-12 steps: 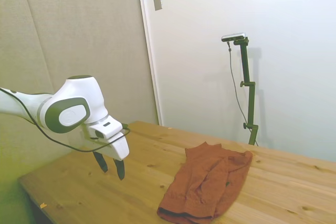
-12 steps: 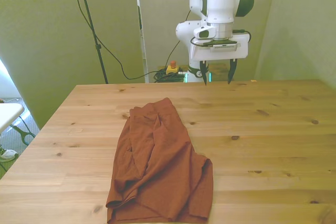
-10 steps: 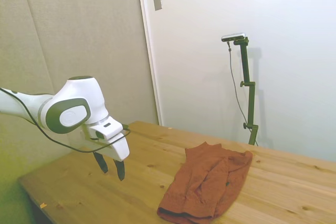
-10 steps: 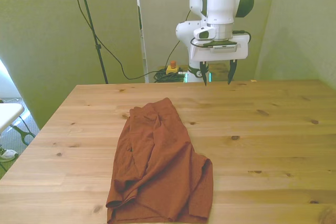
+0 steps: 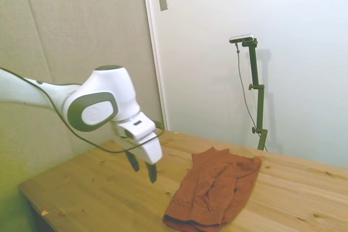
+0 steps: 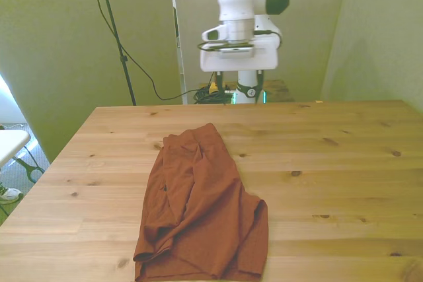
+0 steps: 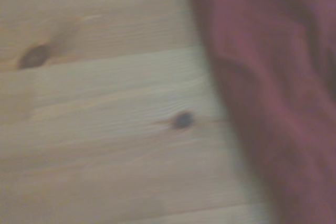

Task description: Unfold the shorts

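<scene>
The rust-orange shorts lie folded and wrinkled on the wooden table. In the front view the shorts reach from near the far edge to the near edge, on the front view's left half. My gripper hangs open above the table, a short way left of the shorts in the side view, touching nothing. Over the table's far edge in the front view, the gripper points down with nothing between its fingers. The blurred wrist view has an edge of the shorts beside bare wood.
The table shows bare wood on the front view's right of the shorts. Walls stand close behind the table in the side view. A cable runs along the arm.
The arm has swung toward the shorts, rightward in the side view and to the front view's left. The gripper stays open. The shorts have not moved.
</scene>
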Motion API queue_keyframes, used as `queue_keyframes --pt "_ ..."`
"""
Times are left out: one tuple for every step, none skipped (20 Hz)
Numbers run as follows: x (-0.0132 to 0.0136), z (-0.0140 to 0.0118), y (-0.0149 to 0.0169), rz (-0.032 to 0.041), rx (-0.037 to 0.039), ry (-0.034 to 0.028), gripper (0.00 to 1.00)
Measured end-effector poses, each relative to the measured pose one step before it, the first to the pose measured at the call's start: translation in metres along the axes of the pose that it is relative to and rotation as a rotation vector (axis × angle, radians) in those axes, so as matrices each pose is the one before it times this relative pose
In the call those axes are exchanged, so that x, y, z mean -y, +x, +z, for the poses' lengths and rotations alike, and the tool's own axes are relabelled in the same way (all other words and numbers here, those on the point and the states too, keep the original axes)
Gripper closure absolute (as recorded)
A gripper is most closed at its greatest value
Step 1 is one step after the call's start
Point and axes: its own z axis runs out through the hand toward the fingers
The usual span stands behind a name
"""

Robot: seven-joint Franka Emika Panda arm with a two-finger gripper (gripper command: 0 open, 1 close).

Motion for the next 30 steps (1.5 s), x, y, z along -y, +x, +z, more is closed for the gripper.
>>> queue_keyframes --pt "-0.00922 0.00121 0.02503 0.01375 0.00925 -0.00516 0.0" --pt "-0.00793 0.00408 0.02346 0.00836 0.02345 -0.00354 0.0" --pt "-0.00775 0.00589 0.02295 0.0089 0.03686 0.00146 0.0" --pt "-0.00657 0.00661 0.02136 0.01121 0.03937 0.00289 0.0" --pt "-0.00671 0.00695 0.02136 0.0126 0.03845 0.00573 0.0" --pt "-0.00687 0.00716 0.0203 0.01146 0.04234 0.00815 0.0" --pt "-0.00516 0.00733 0.01846 0.0116 0.0415 0.00677 0.0" --pt "-0.00316 0.00654 0.01671 0.00993 0.03577 0.00182 0.0" --pt "-0.00206 0.00475 0.01599 0.00955 0.02873 -0.00099 0.0" --pt "-0.00083 0.00259 0.01444 0.00809 0.02231 -0.00416 0.0" --pt "0.00135 0.00033 0.01328 0.00841 0.01395 -0.00167 0.0" --pt "0.00161 -0.00177 0.01224 0.00728 0.00417 -0.00076 0.0" --pt "0.0019 -0.00191 0.01073 0.00558 0.00711 0.00243 0.0" --pt "0.0013 -0.00117 0.00909 0.00336 0.00839 0.0008 0.0" --pt "0.00033 0.00059 0.00746 0.00063 0.01436 0.0026 0.0" --pt "-0.00071 0.00213 0.00541 -0.00593 0.01924 -0.00112 0.0" --pt "-0.00087 0.00259 0.00334 -0.00836 0.02295 -0.00147 0.0" --pt "-0.00001 0.00249 0.00152 -0.01082 0.02102 0.00024 0.0" --pt "0.00138 0.00261 -0.00008 -0.01286 0.01631 -0.0015 0.0" --pt "0.00297 0.00254 -0.00174 -0.01376 0.01121 -0.00128 0.0" --pt "0.00472 0.00222 -0.00189 -0.01167 0.00492 0.00007 0.0" --pt "0.00547 0.00257 -0.00212 -0.01066 0.00482 -0.00034 0.0" --pt "0.00487 0.00322 -0.00203 -0.00991 0.006 -0.0014 0.0" --pt "0.00354 0.00419 -0.0018 -0.01179 0.00883 -0.00191 0.0" --pt "0.00213 0.00412 -0.00153 -0.01322 0.0102 -0.00242 0.0" --pt "0.00201 0.00486 -0.0019 -0.01486 0.01309 -0.00299 0.0" --pt "0.00124 0.00548 -0.00188 -0.01364 0.0127 -0.0031 0.0" --pt "0.00069 0.00522 -0.00151 -0.00948 0.01031 -0.00307 0.0" --pt "0.00138 0.00407 -0.00213 -0.00761 0.00807 -0.00291 0.0" --pt "0.00112 0.00308 -0.00205 -0.00548 0.00637 -0.00226 0.0"
